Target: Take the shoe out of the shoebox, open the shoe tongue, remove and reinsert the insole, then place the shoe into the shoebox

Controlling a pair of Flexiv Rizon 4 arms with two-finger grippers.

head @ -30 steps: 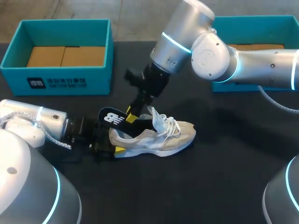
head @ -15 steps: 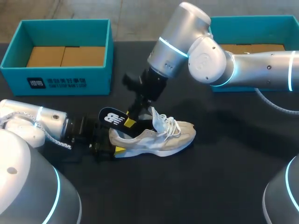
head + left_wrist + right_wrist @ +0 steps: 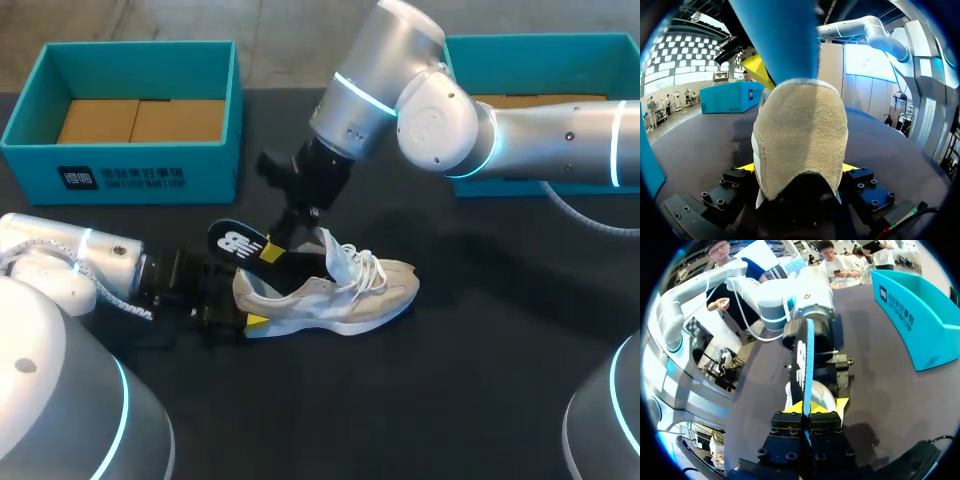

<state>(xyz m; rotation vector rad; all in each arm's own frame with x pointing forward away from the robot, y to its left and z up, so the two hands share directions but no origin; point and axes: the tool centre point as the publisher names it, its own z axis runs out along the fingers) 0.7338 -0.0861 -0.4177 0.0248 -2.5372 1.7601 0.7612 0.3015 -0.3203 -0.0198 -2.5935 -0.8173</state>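
Note:
A beige and white sneaker [image 3: 335, 290] lies on the black table, toe pointing right. My left gripper [image 3: 232, 318] holds its heel [image 3: 800, 135] between both fingers, its yellow fingertips [image 3: 850, 166] pressed to the heel's sides. A dark insole [image 3: 238, 242] with a white logo sticks up and back out of the shoe's opening. My right gripper [image 3: 272, 250] is shut on it from above. In the right wrist view the insole [image 3: 807, 355] stands edge-on, clamped in my right gripper [image 3: 808, 407], with the shoe [image 3: 824, 397] under it. In the left wrist view the insole's blue underside [image 3: 780, 40] rises above the heel.
A teal shoebox [image 3: 130, 165] with a cardboard floor stands at the back left. A second teal box [image 3: 520, 45] sits at the back right, partly behind my right arm. Bare black tabletop [image 3: 450, 380] lies in front of and to the right of the shoe.
My right gripper has closed on the insole and shifted slightly left and up, drawing the insole a little further out. The left arm and shoe have stayed put.

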